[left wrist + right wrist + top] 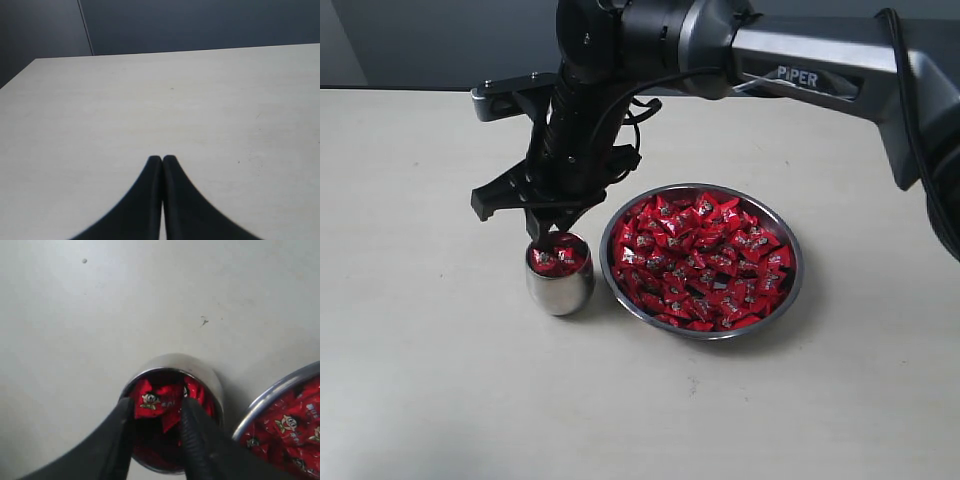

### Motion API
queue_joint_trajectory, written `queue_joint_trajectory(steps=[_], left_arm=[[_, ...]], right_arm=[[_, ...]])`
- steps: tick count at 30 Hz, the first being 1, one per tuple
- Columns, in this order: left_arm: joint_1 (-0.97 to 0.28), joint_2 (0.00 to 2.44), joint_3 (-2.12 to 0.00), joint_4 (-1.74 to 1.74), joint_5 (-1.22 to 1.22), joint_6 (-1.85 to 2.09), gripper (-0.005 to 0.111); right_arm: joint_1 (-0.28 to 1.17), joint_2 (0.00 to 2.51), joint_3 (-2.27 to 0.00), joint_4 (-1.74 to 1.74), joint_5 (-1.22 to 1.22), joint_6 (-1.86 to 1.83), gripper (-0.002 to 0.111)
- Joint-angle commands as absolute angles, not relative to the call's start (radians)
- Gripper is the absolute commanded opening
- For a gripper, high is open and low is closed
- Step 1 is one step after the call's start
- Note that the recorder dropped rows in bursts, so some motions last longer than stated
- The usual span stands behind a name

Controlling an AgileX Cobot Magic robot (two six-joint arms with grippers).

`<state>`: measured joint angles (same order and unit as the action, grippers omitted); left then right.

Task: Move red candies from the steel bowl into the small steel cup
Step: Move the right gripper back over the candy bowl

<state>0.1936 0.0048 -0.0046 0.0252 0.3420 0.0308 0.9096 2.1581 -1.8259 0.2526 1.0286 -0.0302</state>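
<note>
The steel bowl (799,268) sits right of centre, heaped with red candies (700,262). Just left of it stands the small steel cup (560,288), which holds a few red candies (558,259). My right gripper (548,237) reaches across and hangs directly over the cup's mouth. In the right wrist view the right gripper (157,402) is part open with nothing between its fingers, above the cup (172,360); the bowl's rim (270,395) shows beside it. My left gripper (162,159) is shut on nothing over bare table and is out of the exterior view.
The pale tabletop (430,380) spreads around the cup and bowl. A dark wall (200,25) runs behind the table's far edge. The right arm (800,60) spans the scene above the bowl.
</note>
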Motion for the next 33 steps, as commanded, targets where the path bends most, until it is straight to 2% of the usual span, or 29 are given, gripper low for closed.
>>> queue_joint_trajectory(steps=[1, 4, 8, 11, 14, 22, 26, 33], left_arm=[[0.187, 0.000, 0.000, 0.027, 0.334, 0.029, 0.000], [0.187, 0.000, 0.000, 0.027, 0.334, 0.029, 0.000], [0.187, 0.000, 0.000, 0.027, 0.334, 0.029, 0.000], [0.187, 0.000, 0.000, 0.027, 0.334, 0.029, 0.000], [0.187, 0.000, 0.000, 0.027, 0.334, 0.029, 0.000], [0.187, 0.000, 0.000, 0.027, 0.334, 0.029, 0.000], [0.187, 0.000, 0.000, 0.027, 0.334, 0.029, 0.000], [0.187, 0.000, 0.000, 0.027, 0.334, 0.029, 0.000]], right_arm=[[0.909, 2.148, -1.831, 0.244, 1.041, -0.030, 0.032], [0.907, 2.110, -1.831, 0.193, 1.019, -0.015, 0.031], [0.907, 1.995, -1.782, -0.056, 0.945, 0.158, 0.031], [0.897, 1.882, -1.608, -0.155, 0.840, 0.201, 0.031], [0.817, 1.768, -1.376, -0.157, 0.730, 0.251, 0.031], [0.619, 1.594, -1.066, -0.133, 0.581, 0.262, 0.031], [0.569, 1.585, -0.984, -0.131, 0.561, 0.264, 0.031], [0.570, 1.612, -0.960, -0.172, 0.562, 0.264, 0.031]])
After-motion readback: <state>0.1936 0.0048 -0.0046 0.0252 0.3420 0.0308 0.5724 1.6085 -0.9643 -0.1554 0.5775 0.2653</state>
